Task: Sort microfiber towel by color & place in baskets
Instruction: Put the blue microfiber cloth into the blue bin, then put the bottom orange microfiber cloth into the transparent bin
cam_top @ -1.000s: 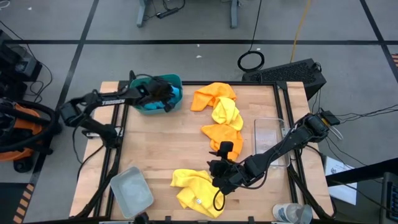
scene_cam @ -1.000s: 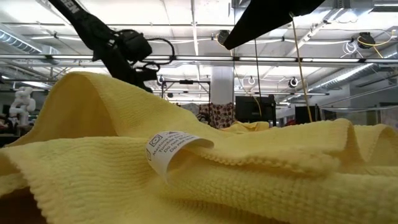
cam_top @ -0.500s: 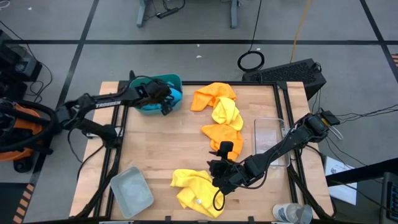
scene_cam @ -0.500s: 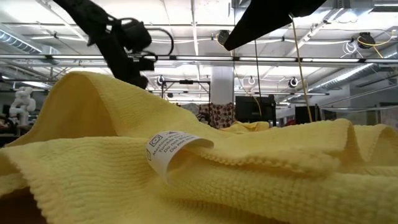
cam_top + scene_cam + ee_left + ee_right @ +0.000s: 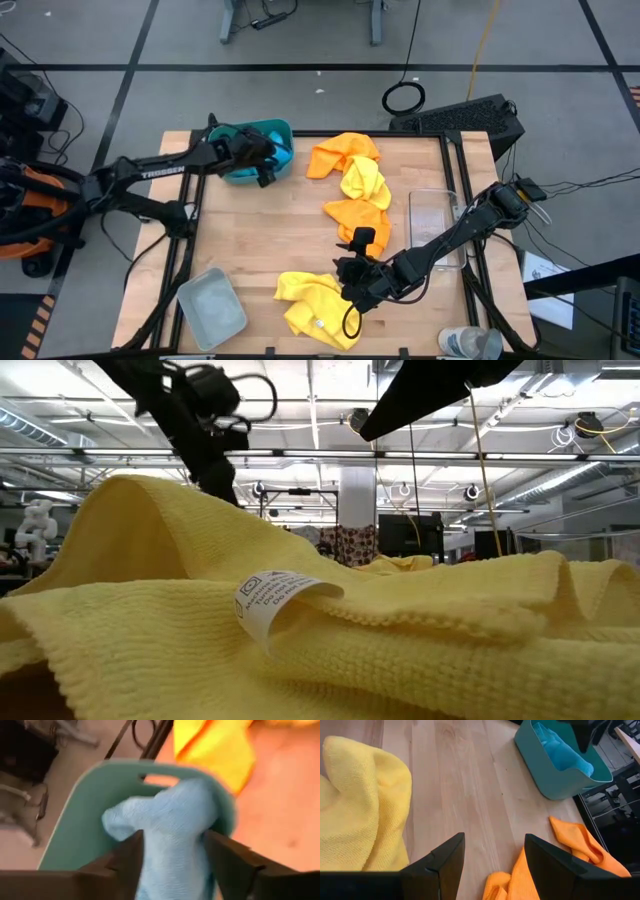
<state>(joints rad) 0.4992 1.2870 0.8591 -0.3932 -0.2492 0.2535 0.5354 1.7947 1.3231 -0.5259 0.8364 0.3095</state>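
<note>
A blue microfiber towel [image 5: 170, 820] lies bunched in the teal basket [image 5: 283, 128] at the far left, one end rising above the rim. My left gripper [image 5: 172, 845] hovers open above it, fingers on either side of the towel in its wrist view, apparently clear of it. On the table lie two orange towels [image 5: 340, 155] [image 5: 358, 215] and a yellow one [image 5: 362, 180] between them. Another yellow towel [image 5: 315, 305] is spread near the front edge. My right gripper [image 5: 493, 840] hangs open over bare wood beside that towel's far right side.
A clear basket [image 5: 435, 225] stands at the right edge and a pale grey basket [image 5: 212, 305] at the front left corner. A clear bottle [image 5: 470, 343] sits on the table near the front right corner. Bare wood lies between the teal basket and the towels.
My left gripper has risen above the teal basket and drawn back a little toward the table's left edge. The blue towel has stayed in the basket.
</note>
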